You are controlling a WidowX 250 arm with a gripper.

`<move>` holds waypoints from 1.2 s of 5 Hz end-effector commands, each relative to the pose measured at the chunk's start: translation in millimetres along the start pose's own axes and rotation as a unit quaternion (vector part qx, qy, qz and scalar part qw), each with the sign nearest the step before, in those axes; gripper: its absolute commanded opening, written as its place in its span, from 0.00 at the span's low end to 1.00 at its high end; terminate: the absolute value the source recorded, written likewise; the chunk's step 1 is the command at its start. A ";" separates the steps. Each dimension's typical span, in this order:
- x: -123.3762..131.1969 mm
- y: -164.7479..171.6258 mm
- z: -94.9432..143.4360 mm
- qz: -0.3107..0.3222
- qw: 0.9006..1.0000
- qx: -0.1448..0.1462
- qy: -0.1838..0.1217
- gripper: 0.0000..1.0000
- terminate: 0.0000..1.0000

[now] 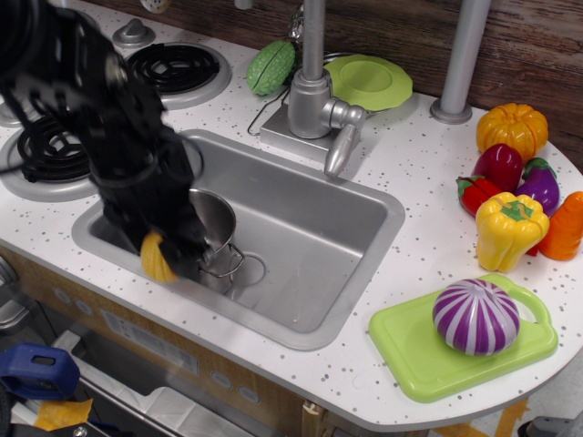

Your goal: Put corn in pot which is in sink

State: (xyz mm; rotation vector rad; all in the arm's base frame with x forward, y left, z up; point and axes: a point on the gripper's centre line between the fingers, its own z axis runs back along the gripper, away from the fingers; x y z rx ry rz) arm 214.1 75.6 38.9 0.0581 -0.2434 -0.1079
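Note:
The yellow corn (154, 258) is held in my black gripper (164, 256), which is shut on it just above the sink's front left wall. The shiny steel pot (216, 229) stands in the left part of the silver sink (301, 237), right beside and slightly behind the gripper. My arm covers the pot's left side. The frame is motion-blurred around the arm.
A faucet (314, 86) stands behind the sink, with a green bumpy toy (271, 67) and green plate (369, 82) near it. Stove burners (173, 66) are at back left. Toy vegetables, a yellow pepper (508, 228), and a green cutting board (455, 350) lie right.

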 end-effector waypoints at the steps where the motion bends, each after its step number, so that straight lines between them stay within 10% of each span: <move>1: 24.7 34.6 3.1 -0.044 0.999 0.005 -0.028 0.00 0.00; 2: 31.2 47.0 -14.4 -0.077 0.996 0.003 -0.047 0.00 0.00; 3: 39.6 58.5 -26.8 -0.104 0.992 -0.008 -0.064 1.00 0.00; 5: 42.0 60.6 -25.7 -0.108 0.991 -0.010 -0.072 1.00 0.00; 6: 42.0 60.6 -25.7 -0.108 0.991 -0.010 -0.072 1.00 1.00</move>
